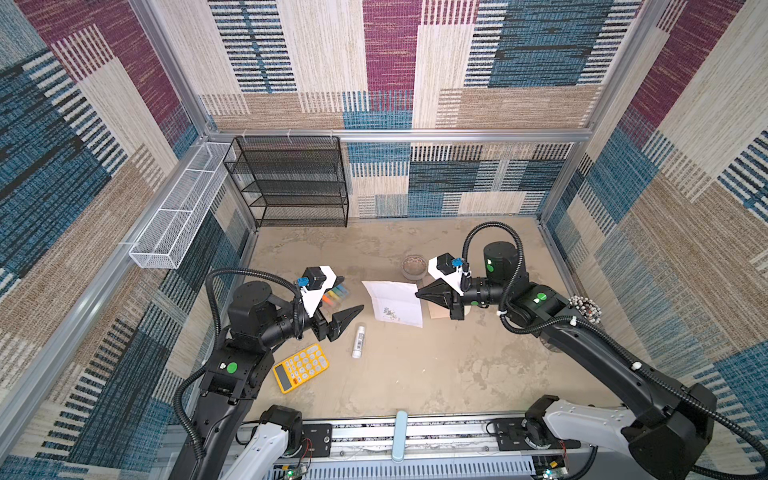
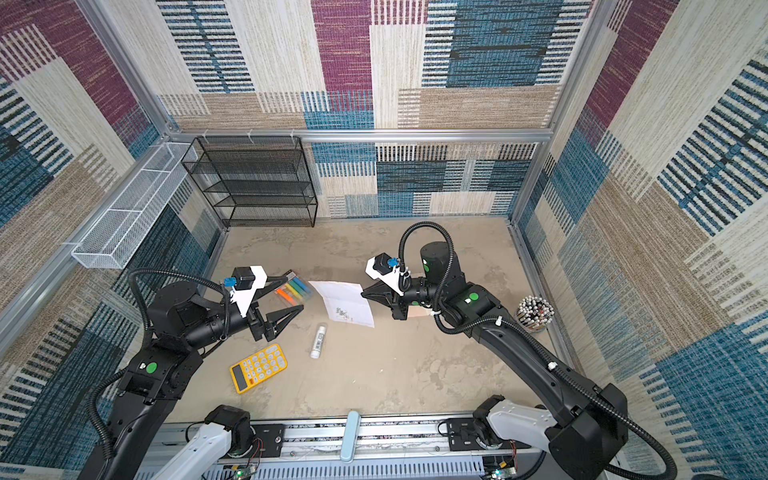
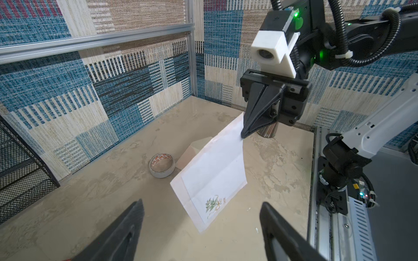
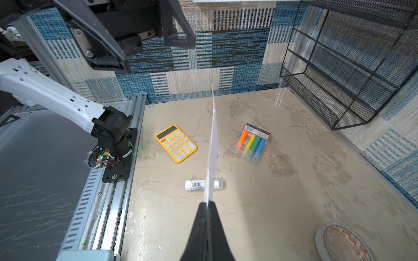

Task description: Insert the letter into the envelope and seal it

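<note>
Letter (image 3: 214, 176), a thin, creased white sheet with a small floral print near its low corner, hangs above the table (image 1: 415, 374), pinched at its top corner between the right jaws. Its long axis slopes down toward the left jaws, spread wide, empty and well apart. Envelope (image 3: 191, 153), pale peach paper, lies behind it under the right arm, nearer that arm

Two black arms (image 1: 590, 345), white base links (image 1: 266, 440) at 6 o'clock in both top views, ribbed black hoses (image 1: 492, 225), round green stickers (image 1: 232, 367), white camera mounts (image 1: 435, 268), left gripper (image 1: 352, 293) and right gripper (image 1: 417, 294) black, wedge-shaped.
</note>
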